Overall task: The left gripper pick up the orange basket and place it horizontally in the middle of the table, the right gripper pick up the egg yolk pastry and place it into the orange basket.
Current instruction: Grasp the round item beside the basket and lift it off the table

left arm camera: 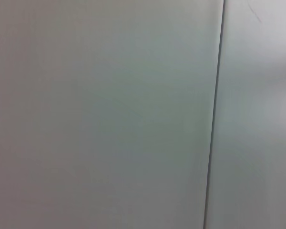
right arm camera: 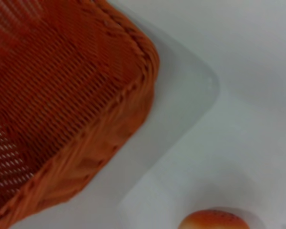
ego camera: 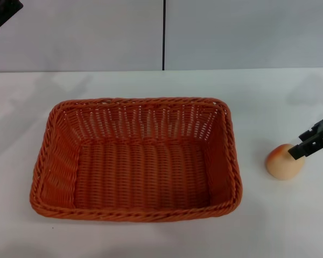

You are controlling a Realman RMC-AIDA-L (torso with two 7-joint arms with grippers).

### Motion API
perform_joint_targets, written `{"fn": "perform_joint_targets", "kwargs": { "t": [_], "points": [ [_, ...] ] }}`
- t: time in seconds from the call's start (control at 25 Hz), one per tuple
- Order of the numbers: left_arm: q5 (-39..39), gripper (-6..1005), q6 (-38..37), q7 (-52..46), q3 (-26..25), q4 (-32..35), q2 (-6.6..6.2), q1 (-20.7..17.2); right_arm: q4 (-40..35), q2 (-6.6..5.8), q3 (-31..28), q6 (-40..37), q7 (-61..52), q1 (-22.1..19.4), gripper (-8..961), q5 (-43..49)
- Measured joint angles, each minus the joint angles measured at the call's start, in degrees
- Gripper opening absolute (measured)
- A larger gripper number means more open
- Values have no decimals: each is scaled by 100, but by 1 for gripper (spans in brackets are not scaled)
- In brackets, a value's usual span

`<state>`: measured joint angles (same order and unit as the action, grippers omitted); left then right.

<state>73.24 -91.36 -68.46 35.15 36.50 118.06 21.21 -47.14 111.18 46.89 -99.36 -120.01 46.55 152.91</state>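
Observation:
The orange basket (ego camera: 135, 158) lies lengthwise in the middle of the white table (ego camera: 151, 242), open side up and with nothing in it. Its corner also fills much of the right wrist view as the orange basket (right arm camera: 62, 95). The egg yolk pastry (ego camera: 283, 161) sits on the table to the basket's right; in the wrist view only a sliver of the pastry (right arm camera: 214, 220) shows. My right gripper (ego camera: 301, 144) comes in from the right edge, open, its lower fingertip just over the pastry's upper right side. My left gripper (ego camera: 0, 13) is raised at the far left corner, away from the basket.
A grey wall with a dark vertical seam (ego camera: 163, 35) stands behind the table; the left wrist view shows only this wall (left arm camera: 109, 114). Bare tabletop lies between the basket and the pastry and along the front edge.

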Motion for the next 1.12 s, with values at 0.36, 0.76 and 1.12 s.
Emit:
{"fn": "perform_joint_targets", "kwargs": {
  "t": [0.36,0.76,1.12],
  "points": [
    [-10,829,18,7,-12,-116,3,39,396,169,79,439,-63,265,520,418],
    [-32,829,42,12,-50,-292,8,35,418,314,540,486,-94,307,487,498],
    [-43,829,18,15,-49,-368,6,33,365,319,602,545,-78,260,382,546]
  ]
}}
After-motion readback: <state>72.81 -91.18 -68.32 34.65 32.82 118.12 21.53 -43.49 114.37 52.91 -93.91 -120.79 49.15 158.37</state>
